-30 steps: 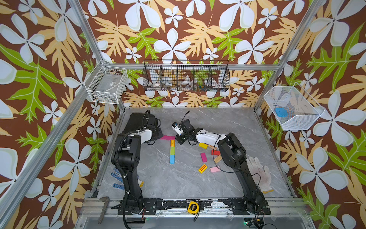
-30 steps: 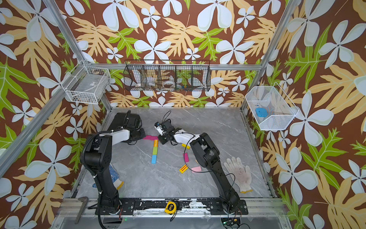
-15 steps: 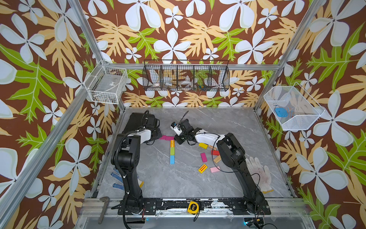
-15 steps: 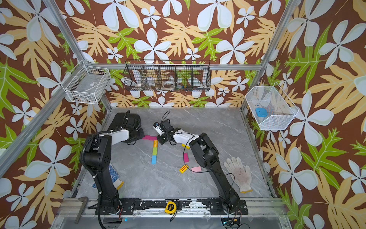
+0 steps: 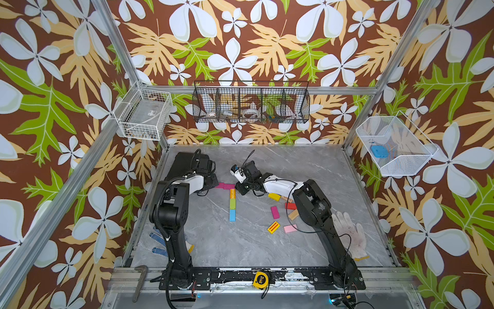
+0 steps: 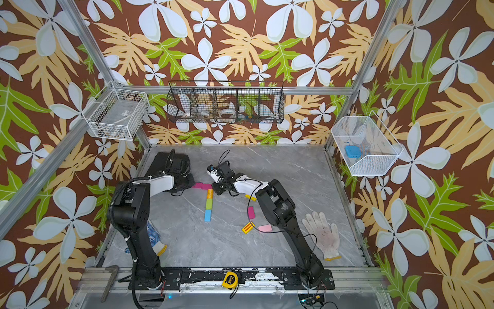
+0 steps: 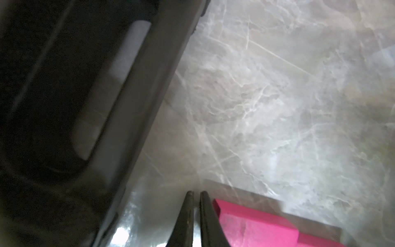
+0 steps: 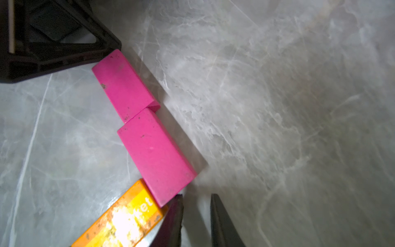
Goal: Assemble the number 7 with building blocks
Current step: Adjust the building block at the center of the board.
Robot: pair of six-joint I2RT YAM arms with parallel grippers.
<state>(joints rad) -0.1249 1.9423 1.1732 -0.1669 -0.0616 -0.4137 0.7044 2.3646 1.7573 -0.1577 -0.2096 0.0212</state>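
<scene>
Right gripper [image 8: 196, 195] has crept a touch closer to the crossbar. The blocks look unmoved, so I judge this a final squaring-up of the 7 on the table [image 5: 307, 166]. Its fingers sit slightly apart and empty, one tip at the near magenta block [image 8: 156, 154]. Left gripper [image 7: 196, 193] is all but closed, empty, beside the far magenta block [image 8: 125, 85]. Count: two magenta across; orange block [image 8: 128, 216], green block [image 5: 232, 204] and blue block [image 5: 232, 215] down; seven spare blocks [image 5: 274, 212] visible by the right arm.

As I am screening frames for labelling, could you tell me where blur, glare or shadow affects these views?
Left wrist view: soft throughout, magenta block blurred, a glare patch beside the left pincer. Right wrist view: sharper, but glare washes out the orange block's print; magenta blocks cast clear shadows. Both top views: evenly lit, sharp.
</scene>
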